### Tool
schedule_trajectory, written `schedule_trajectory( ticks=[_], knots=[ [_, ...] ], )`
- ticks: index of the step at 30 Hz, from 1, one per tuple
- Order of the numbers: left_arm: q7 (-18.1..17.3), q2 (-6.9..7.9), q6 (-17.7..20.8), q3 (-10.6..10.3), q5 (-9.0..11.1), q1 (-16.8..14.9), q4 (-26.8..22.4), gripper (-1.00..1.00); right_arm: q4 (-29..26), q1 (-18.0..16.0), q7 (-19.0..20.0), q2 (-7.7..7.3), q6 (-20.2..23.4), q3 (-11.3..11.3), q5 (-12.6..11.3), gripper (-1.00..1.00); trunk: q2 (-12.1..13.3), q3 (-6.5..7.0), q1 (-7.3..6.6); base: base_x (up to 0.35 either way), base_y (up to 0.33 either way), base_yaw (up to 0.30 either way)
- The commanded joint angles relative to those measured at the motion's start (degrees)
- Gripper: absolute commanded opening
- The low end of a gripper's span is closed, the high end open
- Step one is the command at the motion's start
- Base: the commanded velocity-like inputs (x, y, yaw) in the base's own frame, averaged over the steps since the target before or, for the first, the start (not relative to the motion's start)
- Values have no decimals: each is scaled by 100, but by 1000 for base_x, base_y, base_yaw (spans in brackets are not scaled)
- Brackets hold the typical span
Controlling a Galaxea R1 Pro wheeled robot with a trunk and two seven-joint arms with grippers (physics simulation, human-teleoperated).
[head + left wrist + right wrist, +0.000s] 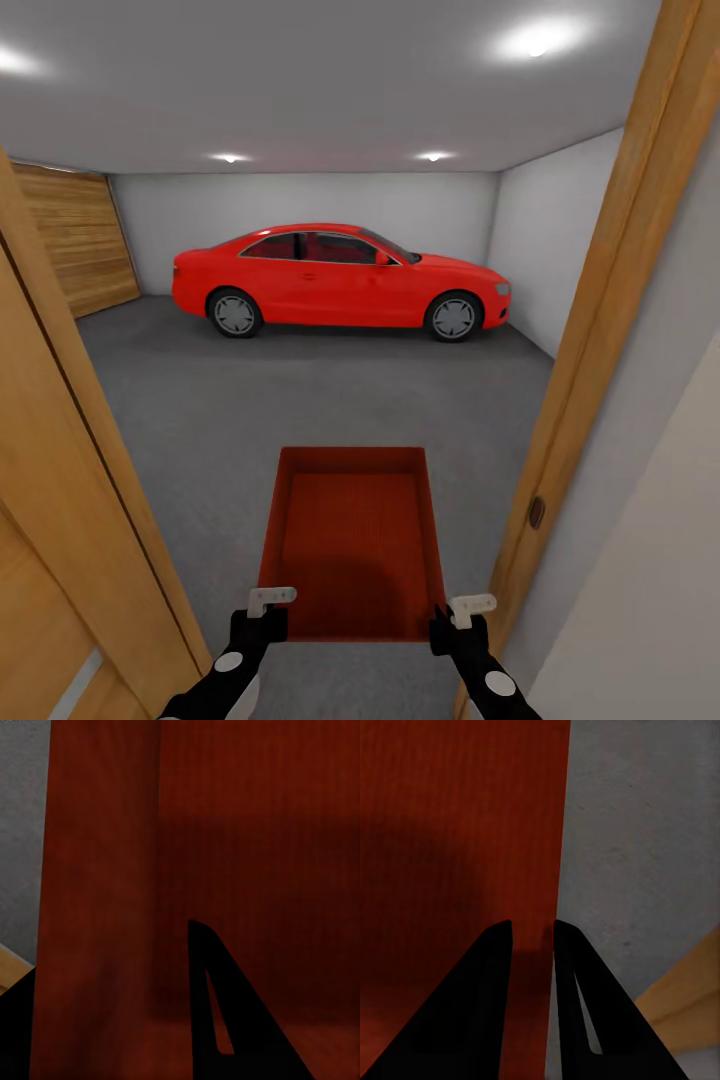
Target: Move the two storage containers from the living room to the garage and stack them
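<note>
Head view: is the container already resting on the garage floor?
No. The container is held up at its near corners by the left gripper and right gripper, in the doorway above the grey floor.

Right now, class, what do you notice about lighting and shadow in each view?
Head view: ceiling lights glare white; soft shadow under the red car. Left wrist view: storage container interior dim, banded by shadow. Right wrist view: dark blotch on the container wall; black fingers silhouetted.
</note>
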Motion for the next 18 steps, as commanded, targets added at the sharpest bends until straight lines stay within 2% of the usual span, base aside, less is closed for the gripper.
schedule_trajectory(
  ticks=[1, 9, 18],
  knots=[
    [303, 83, -26, 96, -9, -7, -1, -100, -5, -8, 177, -8, -19, 47, -40, -100, -14, -13, 3, 0, 0, 0],
    [303, 83, -26, 94, -9, -7, -1, -100, -5, -8, 177, -6, -19, 49, -40, -100, -14, -13, 3, 0, 84, 0],
    [303, 83, -26, 96, -9, -7, -1, -100, -5, -8, 177, -6, -19, 52, -40, -100, -14, -13, 3, 0, 9, 0]
  ],
)
